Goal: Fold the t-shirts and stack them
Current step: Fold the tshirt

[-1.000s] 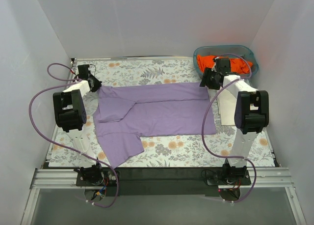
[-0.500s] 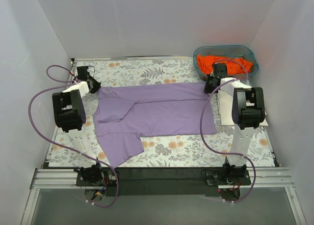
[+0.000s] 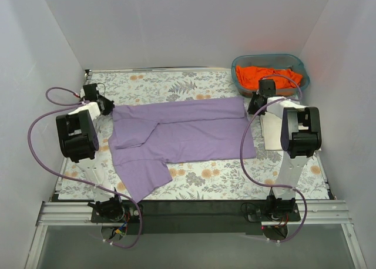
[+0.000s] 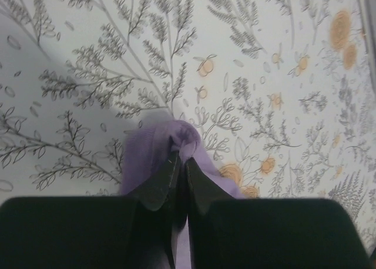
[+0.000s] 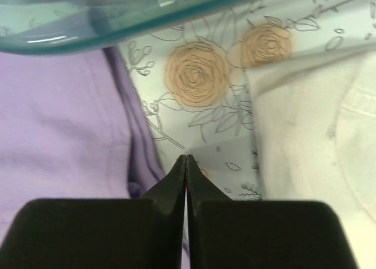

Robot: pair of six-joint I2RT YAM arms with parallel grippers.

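Note:
A lavender t-shirt [image 3: 188, 131] lies spread across the floral tablecloth, one sleeve hanging toward the near edge. My left gripper [image 3: 108, 108] is at its far left corner, shut on a bunched fold of the lavender cloth [image 4: 170, 137], which shows pinched at the gripper [image 4: 182, 158]. My right gripper [image 3: 255, 106] is shut just past the shirt's far right corner. In the right wrist view the lavender edge [image 5: 59, 122] lies left of the gripper [image 5: 186, 157], with nothing seen between the tips. An orange t-shirt [image 3: 267, 75] fills the basket. A folded cream t-shirt [image 3: 268, 134] [image 5: 311, 134] lies under the right arm.
The teal plastic basket [image 3: 236, 63] [image 5: 147, 16] stands at the far right corner, close behind my right gripper. White walls close in the table on three sides. Purple cables loop from both arms.
The left arm has drawn leftward, pulling the shirt's left side with it. The right gripper has gone from open to shut and shifted slightly right, off the shirt's corner.

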